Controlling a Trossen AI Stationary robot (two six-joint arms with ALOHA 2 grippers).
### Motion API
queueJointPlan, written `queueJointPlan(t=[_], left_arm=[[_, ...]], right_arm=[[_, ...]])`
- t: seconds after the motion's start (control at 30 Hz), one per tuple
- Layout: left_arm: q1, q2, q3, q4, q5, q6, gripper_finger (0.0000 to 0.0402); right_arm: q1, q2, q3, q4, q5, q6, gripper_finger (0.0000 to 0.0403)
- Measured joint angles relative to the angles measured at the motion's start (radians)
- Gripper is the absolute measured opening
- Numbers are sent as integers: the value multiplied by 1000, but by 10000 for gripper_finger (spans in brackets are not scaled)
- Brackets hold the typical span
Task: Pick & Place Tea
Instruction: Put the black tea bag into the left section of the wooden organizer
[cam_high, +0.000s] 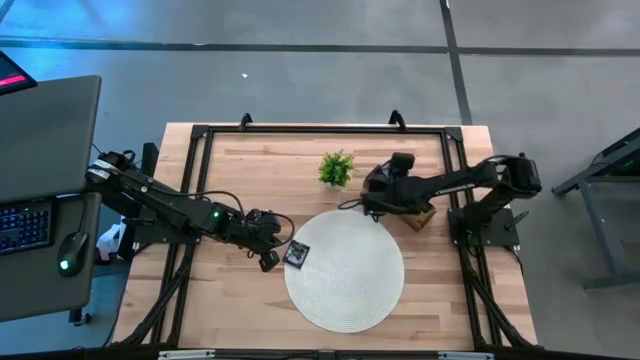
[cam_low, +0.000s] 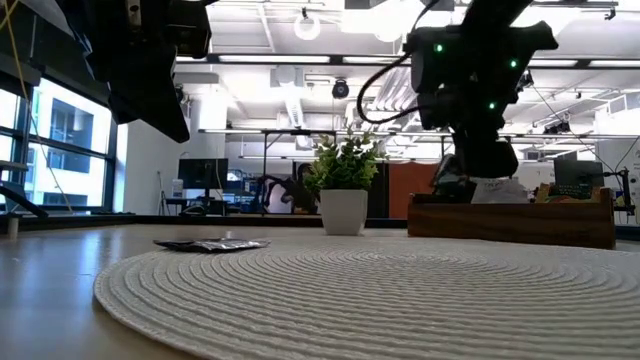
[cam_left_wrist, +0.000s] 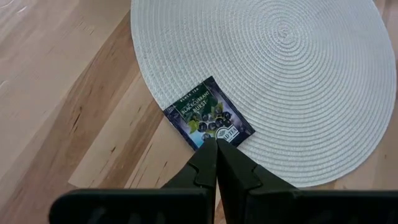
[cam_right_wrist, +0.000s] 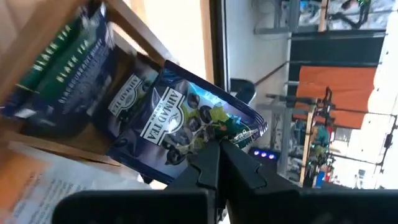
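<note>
A dark blue tea sachet lies flat, partly on the left rim of the round white woven mat and partly on the wood; it also shows in the high view and the low view. My left gripper is shut and hovers just left of it, raised above the table. My right gripper is over the left end of the wooden tray, shut on a second dark blue sachet. More sachets stand in the tray. My right gripper pinches the dark blue sachet between its two fingers at the sachet's edge nearest the wrist. In the low view the gripper points down over the tray. The sachet sticks out beyond the fingertips above the tray's compartments; whether it is clear of the tray cannot be told.
A small green plant in a white pot stands at the far side of the table, between the mat and the far edge, just left of the right gripper. The black frame rails run around the table. Bare wood lies left of the mat.
</note>
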Motion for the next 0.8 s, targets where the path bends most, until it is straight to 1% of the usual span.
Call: queueJointPlan(t=[0.2,0.3,0.43,0.53,0.6,0.67,0.73,0.8], left_arm=[[0,0,0,0,0,0,5],[0,0,0,0,1,0,5],[0,0,0,0,1,0,5],[0,0,0,0,1,0,5],[0,0,0,-1,5,6,5],[3,0,0,-12,51,77,5],[7,0,0,-11,78,136,5],[7,0,0,-3,102,158,5]], right_arm=[[-37,0,-27,76,-80,-82,2],[-37,0,-27,112,-83,-101,4],[-29,0,-27,150,-82,-179,6],[-29,0,-27,164,-134,-218,8],[-34,0,-27,162,-155,-213,15],[-40,0,-27,164,-165,-198,28],[-45,0,-27,169,-168,-189,46],[-44,0,-27,169,-157,-191,66]])
